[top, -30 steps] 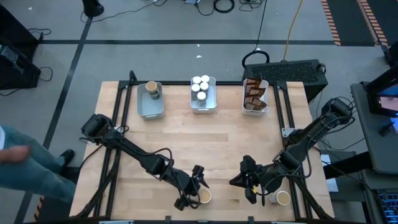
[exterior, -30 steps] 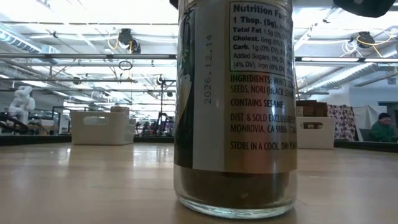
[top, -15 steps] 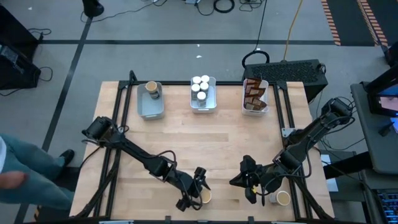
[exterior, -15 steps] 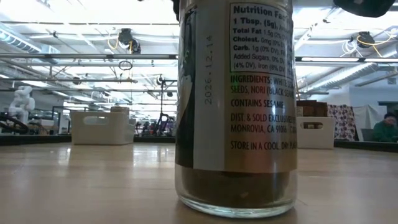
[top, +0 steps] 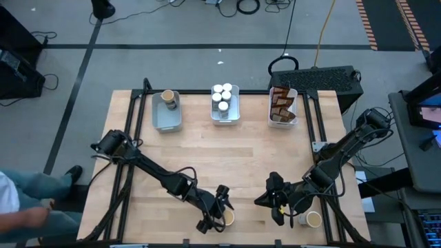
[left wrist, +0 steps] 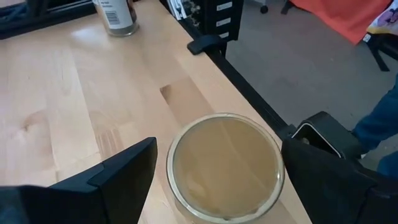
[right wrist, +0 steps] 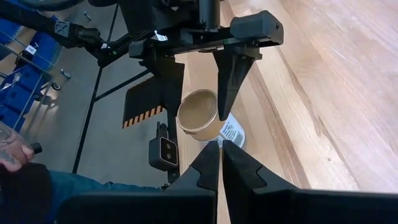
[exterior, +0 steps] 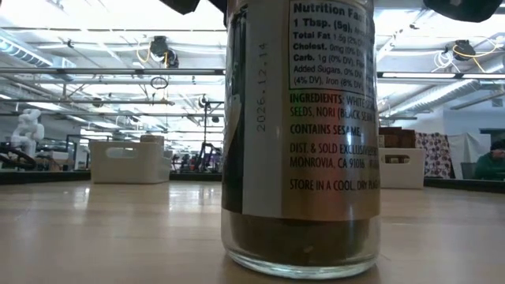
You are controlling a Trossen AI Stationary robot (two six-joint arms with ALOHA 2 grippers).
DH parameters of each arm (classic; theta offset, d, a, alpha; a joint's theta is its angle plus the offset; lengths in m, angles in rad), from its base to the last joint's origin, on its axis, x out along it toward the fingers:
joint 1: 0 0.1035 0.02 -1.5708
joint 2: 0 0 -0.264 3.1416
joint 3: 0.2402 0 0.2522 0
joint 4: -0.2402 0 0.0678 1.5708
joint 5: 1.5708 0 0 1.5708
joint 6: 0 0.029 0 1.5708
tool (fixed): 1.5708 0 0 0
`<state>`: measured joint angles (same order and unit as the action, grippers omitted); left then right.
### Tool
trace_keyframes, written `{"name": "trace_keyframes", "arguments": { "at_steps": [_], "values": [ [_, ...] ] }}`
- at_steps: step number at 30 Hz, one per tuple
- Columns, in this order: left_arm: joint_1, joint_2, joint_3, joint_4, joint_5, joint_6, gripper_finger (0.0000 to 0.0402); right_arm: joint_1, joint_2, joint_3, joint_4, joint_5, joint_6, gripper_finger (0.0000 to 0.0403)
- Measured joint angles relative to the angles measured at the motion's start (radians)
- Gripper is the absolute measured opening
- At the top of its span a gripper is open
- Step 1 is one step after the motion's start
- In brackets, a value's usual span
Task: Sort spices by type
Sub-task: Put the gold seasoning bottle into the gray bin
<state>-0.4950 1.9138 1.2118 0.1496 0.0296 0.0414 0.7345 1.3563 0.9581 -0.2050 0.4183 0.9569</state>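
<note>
Pale wooden tabletop (top: 234, 155), three trays along the far edge, workshop floor all round. Left gripper (top: 219, 207) at the near edge, fingers spread wide around a tan-topped tub (left wrist: 224, 165), not yet pinching. Right gripper (top: 275, 200) nearby, pressed together, holding nothing visible. Risk, as a judgement: tub right at the table's lip, so an off-centre close could nudge it over the edge; also tight quarters between the two arms. Low view blocked in the middle by a glass jar (exterior: 300, 138); tub's sides hidden, pouches in the right-hand tray hard to count.
</note>
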Motion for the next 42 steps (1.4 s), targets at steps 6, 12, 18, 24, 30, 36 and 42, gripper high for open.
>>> {"name": "trace_keyframes", "arguments": {
  "at_steps": [6, 12, 18, 24, 30, 36, 42],
  "values": [
    [0.002, 0.027, -0.001, 0.01, 0.0, -0.006, 0.0346, 0.0, 0.0, 0.0, -0.005, 0.0, -0.001, 0.0],
    [0.003, 0.048, 0.0, 0.049, 0.0, -0.009, 0.0346, 0.0, 0.0, 0.0, -0.017, 0.0, -0.007, 0.0],
    [0.003, 0.047, 0.0, 0.051, 0.0, -0.01, 0.0346, -0.001, 0.0, 0.0, -0.032, 0.0, -0.016, 0.0],
    [0.003, 0.048, 0.0, 0.052, -0.003, -0.01, 0.0324, -0.001, 0.0, 0.0, -0.032, 0.0, -0.016, 0.0],
    [0.005, 0.048, 0.0, 0.053, -0.015, -0.01, 0.0283, -0.001, 0.0, 0.0, -0.032, 0.0, -0.015, 0.0],
    [0.007, 0.027, -0.001, 0.044, -0.061, -0.011, 0.0283, -0.001, 0.0, 0.0, -0.032, -0.001, -0.026, 0.0],
    [0.038, -0.097, 0.0, -0.01, -0.183, -0.078, 0.0283, -0.001, -0.003, 0.0, -0.032, -0.001, -0.035, 0.0]
  ]
}}
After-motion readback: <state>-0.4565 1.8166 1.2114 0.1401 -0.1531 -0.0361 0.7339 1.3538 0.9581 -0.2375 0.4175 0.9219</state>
